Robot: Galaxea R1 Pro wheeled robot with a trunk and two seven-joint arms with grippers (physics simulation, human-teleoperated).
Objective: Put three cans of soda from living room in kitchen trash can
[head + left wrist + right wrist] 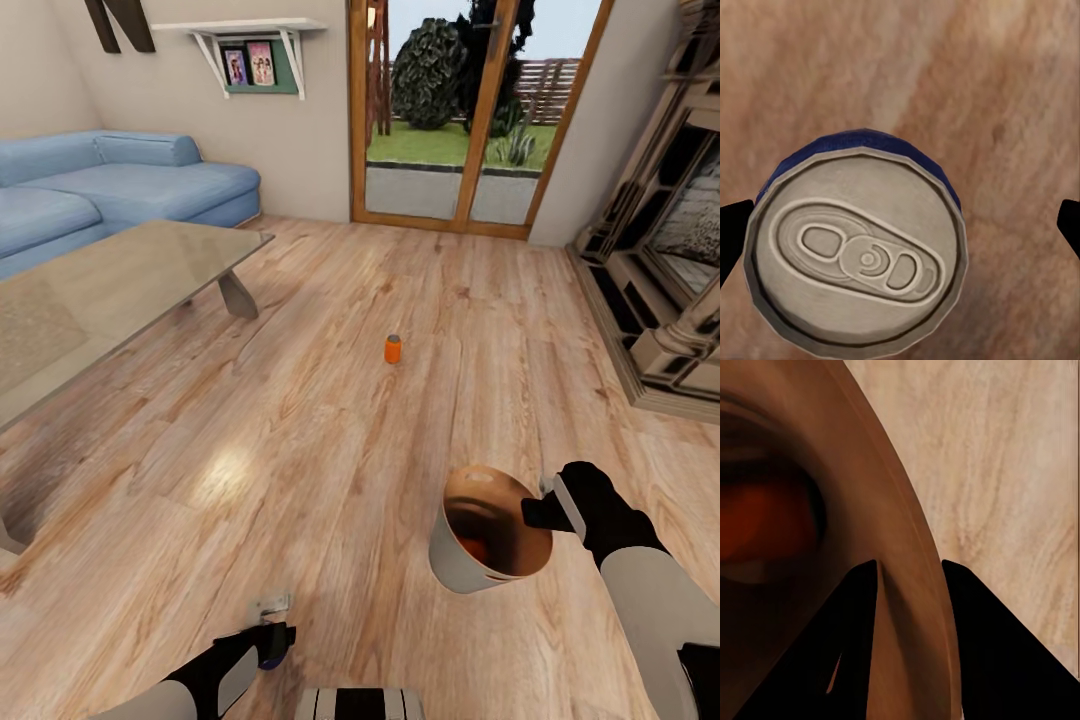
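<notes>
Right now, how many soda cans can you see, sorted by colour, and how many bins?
Orange soda cans: 1, the small orange can with a silvery top standing on the plank floor.
Blue soda cans: 1, the blue can with a silvery pull-tab lid.
Reddish soda cans: 1, lying inside the bucket.
Bins: 1, the light grey round bucket with a glossy brown inside.
Total: 4.

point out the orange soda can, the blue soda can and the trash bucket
orange soda can (392, 349), head view, on its orange side wall
blue soda can (859, 251), left wrist view, on its silvery top by the pull tab
trash bucket (455, 563), head view, on its light grey outer wall
</notes>
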